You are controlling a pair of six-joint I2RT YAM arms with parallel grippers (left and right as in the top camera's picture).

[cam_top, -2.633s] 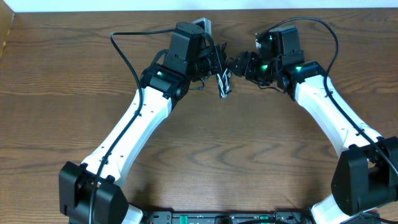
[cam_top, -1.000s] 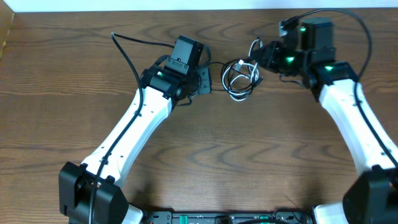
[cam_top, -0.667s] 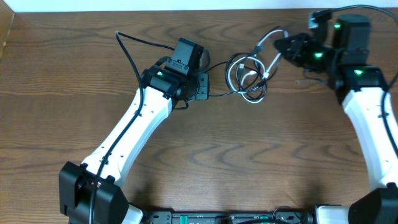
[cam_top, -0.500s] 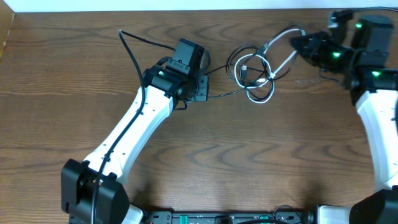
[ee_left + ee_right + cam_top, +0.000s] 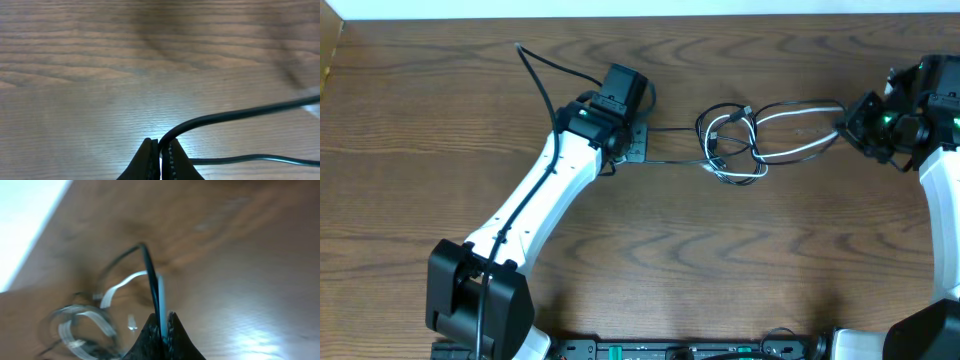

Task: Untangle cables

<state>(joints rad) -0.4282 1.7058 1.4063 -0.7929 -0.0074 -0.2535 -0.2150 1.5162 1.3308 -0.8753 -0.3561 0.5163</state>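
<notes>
Between the arms we see black cable (image 5: 235, 114) and white cable (image 5: 122, 282) knotted; left pincer (image 5: 160, 145) clamps black, right pincer (image 5: 162, 317) clamps both.

Your left arm (image 5: 545, 190) stretches from the table's (image 5: 720, 260) near edge diagonally toward the middle of its far edge, wrist bent to the right, and your left gripper (image 5: 161, 157) is pinched tight on the black cable (image 5: 225, 116). Your right arm (image 5: 942, 200) runs up along the right edge, wrist turned left, with your right gripper (image 5: 162, 330) clamped on both cables (image 5: 160, 292).
</notes>
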